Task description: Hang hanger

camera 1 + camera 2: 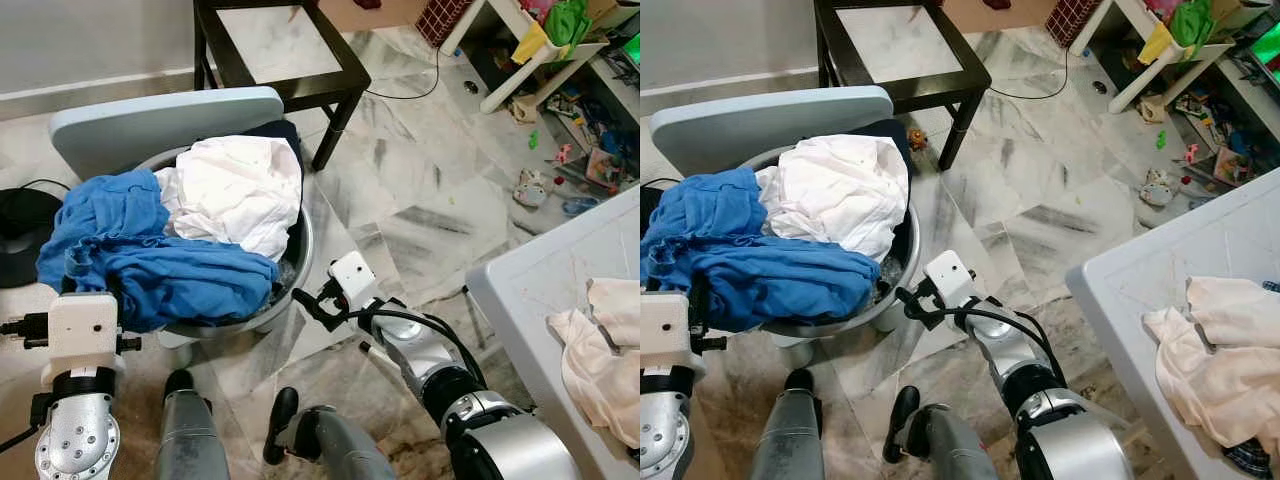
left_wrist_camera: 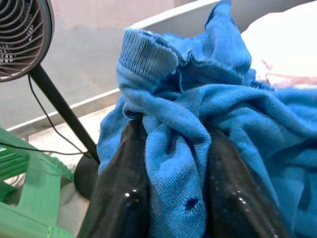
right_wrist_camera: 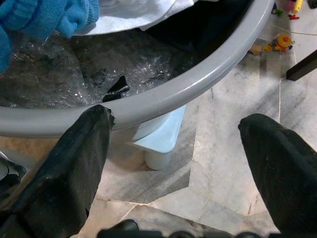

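Here, left gripper (image 2: 173, 193) at the near-left rim of the grey laundry basin (image 1: 296, 262), jaws clamped on a fold of the blue knitted garment (image 1: 150, 250) piled in it. White garment (image 1: 240, 190) heaped beside the blue one, toward the far side. Right gripper (image 3: 173, 158) just outside the basin's rim on the right, jaws spread wide, holding nothing, above the marble floor (image 1: 420, 190). Pale cloth (image 1: 600, 350) on the white counter (image 1: 520, 290) at right. No hanger to be made out.

Our right gripper (image 1: 908, 300) beside grey basin (image 1: 902, 290); blue garment (image 1: 750, 262) and white cloth (image 1: 840, 190) heaped inside basin.
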Available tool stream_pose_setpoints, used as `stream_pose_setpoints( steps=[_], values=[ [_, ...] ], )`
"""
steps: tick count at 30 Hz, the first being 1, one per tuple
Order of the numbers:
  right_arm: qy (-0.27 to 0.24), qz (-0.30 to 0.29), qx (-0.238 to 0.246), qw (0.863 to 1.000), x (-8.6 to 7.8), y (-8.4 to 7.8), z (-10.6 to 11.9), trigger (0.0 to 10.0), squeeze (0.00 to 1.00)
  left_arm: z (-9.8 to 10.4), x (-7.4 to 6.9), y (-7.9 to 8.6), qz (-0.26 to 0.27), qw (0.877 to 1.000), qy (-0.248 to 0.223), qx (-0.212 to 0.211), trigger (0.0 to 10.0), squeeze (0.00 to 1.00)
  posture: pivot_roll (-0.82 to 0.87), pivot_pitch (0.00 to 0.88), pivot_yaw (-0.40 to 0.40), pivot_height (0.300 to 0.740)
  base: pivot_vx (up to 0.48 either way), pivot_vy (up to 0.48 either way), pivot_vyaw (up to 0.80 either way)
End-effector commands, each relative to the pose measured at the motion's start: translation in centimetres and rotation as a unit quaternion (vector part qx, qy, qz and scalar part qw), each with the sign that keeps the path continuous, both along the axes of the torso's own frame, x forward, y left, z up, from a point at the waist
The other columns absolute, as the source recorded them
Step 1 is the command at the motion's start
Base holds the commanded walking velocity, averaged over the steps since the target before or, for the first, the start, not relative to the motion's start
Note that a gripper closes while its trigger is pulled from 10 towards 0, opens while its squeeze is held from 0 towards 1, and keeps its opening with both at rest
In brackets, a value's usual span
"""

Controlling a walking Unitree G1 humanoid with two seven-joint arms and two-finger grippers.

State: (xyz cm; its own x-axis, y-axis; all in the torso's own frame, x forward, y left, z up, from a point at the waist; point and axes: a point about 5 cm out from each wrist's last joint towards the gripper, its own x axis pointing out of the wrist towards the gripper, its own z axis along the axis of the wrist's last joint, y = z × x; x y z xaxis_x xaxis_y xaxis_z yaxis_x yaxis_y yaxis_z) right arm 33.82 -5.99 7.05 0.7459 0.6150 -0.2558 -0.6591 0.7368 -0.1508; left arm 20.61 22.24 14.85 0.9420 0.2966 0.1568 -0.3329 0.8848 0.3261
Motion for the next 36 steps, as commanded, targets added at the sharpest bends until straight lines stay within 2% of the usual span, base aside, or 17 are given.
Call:
stream_pose_setpoints(
  steps=[1, 9, 20, 25, 30, 32, 33, 34, 35, 36],
  values=[
    [0.023, -0.013, -0.012, 1.0, -0.4, -0.7, -1.1, 10.0, 0.0, 0.1, -0.2, -0.4, -0.007, 1.0, -0.006, -0.006, 0.0, 0.0, 0.49, 0.375, -0.276, 0.74, 0.0, 0.0, 0.0],
    [0.018, -0.014, -0.011, 1.0, -0.2, -0.7, -0.9, 10.0, 0.0, 0.2, 0.2, -0.9, -0.019, 1.0, -0.011, -0.015, 0.0, 0.0, 0.48, 0.374, -0.279, 0.74, 0.0, 0.0, 0.0],
    [0.016, -0.017, -0.014, 1.0, -0.1, -0.9, -0.8, 10.0, 0.0, 0.6, 0.9, -1.2, -0.027, 1.0, -0.007, -0.006, 0.0, 0.0, 0.47, 0.373, -0.283, 0.74, 0.0, 0.0, 0.0],
    [0.016, -0.019, -0.016, 1.0, -0.1, -1.2, -0.8, 10.0, 0.0, 1.0, 1.4, -2.7, -0.08, 0.997, -0.003, -0.01, 0.0, 0.0, 0.47, 0.35, -0.275, 0.74, 0.0, 0.0, 0.0],
    [0.017, -0.024, -0.015, 0.999, -0.1, -1.2, -0.8, 10.0, 0.0, 1.9, 2.3, -4.1, -0.133, 0.991, -0.02, -0.006, 0.0, 0.0, 0.48, 0.309, -0.268, 0.74, 0.0, 0.0, 0.0],
    [0.016, -0.026, -0.014, 0.999, 0.0, -1.1, -0.7, 10.0, 0.0, 3.3, 3.1, -5.1, -0.177, 0.983, -0.042, -0.001, 0.0, 0.0, 0.48, 0.285, -0.262, 0.74, 0.0, 0.0, 0.0],
    [0.015, -0.028, -0.012, 0.999, 0.1, -1.1, -0.6, 10.0, 0.0, 4.8, 3.9, -6.0, -0.214, 0.975, -0.062, 0.015, 0.0, 0.0, 0.49, 0.262, -0.258, 0.74, 0.0, 0.0, 0.0],
    [0.015, -0.028, -0.012, 0.999, 0.1, -1.1, -0.6, 10.0, 0.0, 4.8, 3.9, -6.0, -0.214, 0.975, -0.062, 0.015, 0.0, 0.0, 0.49, 0.262, -0.258, 0.74, 0.0, 0.0, 0.0],
    [0.015, -0.03, -0.01, 0.999, 0.1, -1.1, -0.6, 10.0, 0.0, 5.6, 4.4, -6.5, -0.24, 0.968, -0.072, 0.022, 0.0, 0.0, 0.49, 0.247, -0.252, 0.74, 0.0, 0.0, 0.0],
    [0.016, -0.034, -0.009, 0.999, 0.1, -1.0, -0.7, 10.0, 0.0, 7.1, 5.0, -7.3, -0.279, 0.956, -0.091, 0.029, 0.0, 0.0, 0.49, 0.231, -0.248, 0.74, 0.0, 0.0, 0.0]
  ],
)
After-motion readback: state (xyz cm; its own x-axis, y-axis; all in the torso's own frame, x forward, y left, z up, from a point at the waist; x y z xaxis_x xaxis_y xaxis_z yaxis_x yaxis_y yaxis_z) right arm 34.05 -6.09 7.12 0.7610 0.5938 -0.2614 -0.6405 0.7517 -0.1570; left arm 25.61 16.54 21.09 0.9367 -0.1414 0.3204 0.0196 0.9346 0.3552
